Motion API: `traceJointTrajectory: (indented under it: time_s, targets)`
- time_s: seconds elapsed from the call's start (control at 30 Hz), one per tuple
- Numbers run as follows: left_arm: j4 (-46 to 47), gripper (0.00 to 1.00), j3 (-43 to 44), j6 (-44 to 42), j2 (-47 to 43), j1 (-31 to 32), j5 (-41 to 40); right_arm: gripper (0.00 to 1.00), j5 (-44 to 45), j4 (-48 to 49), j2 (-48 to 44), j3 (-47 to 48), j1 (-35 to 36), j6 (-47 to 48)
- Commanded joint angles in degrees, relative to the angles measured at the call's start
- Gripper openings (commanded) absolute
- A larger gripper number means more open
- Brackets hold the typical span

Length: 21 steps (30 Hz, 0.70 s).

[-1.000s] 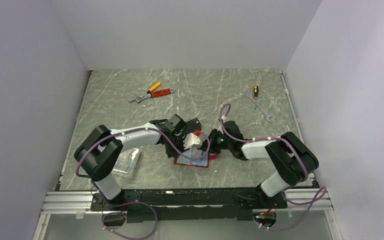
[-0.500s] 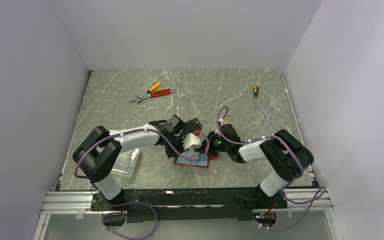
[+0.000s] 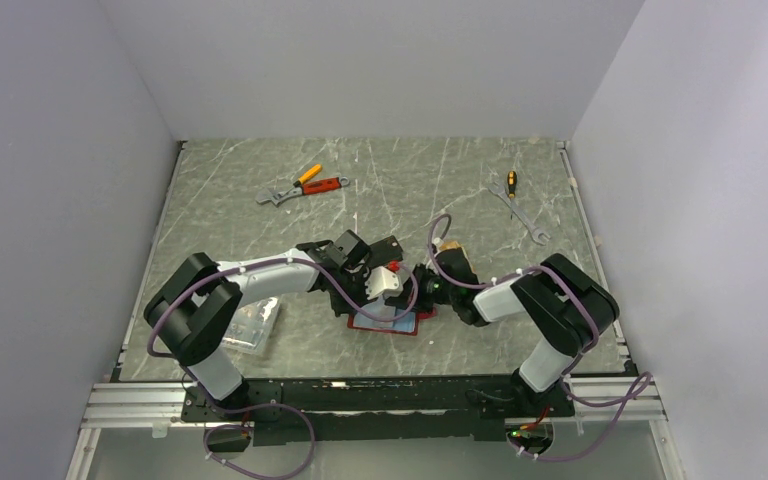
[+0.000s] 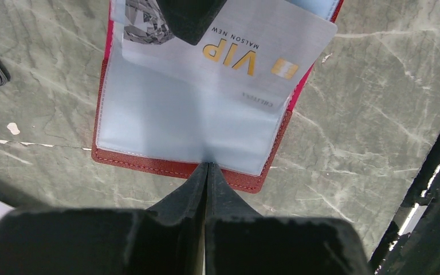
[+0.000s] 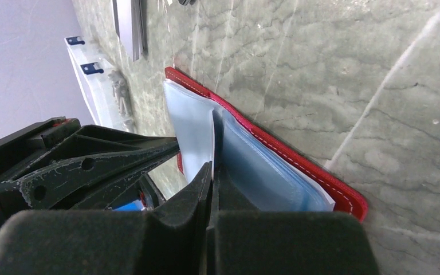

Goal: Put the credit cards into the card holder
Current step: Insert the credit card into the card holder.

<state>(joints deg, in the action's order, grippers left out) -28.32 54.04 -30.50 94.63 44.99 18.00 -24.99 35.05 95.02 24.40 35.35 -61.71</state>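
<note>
My left gripper (image 4: 206, 167) is closed, its tips at the near edge of the red card holder (image 4: 175, 165). The holder lies open on the grey-green marbled table (image 3: 410, 190), near the middle. My right gripper (image 5: 212, 167) pinches the silver credit card (image 4: 252, 57), which lies askew across the open holder. Plain pale walls (image 3: 360, 60) enclose the table on three sides.

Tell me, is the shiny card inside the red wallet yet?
Not yet. Done: the red leather card holder lies open. In hand: the right gripper pinches a silver-white VIP card lying partly over its clear plastic sleeves; the left gripper is shut at their edge. Left: sliding the card in.
</note>
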Motion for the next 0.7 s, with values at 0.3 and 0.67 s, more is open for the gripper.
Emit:
traceJointTrajectory:
  time_s: [0.3, 0.67]
  targets:
    - [-4.83, 0.04, -1.62, 1.08, -1.06, 0.63, 0.43, 0.32, 4.95, -16.81, 1.35, 5.05, 1.67, 4.96]
    - [-3.69, 0.0, -2.08, 0.38, -0.7, 0.31, 0.18, 0.76, 10.8, -41.21, -6.86, 10.26, 1.69, 11.2]
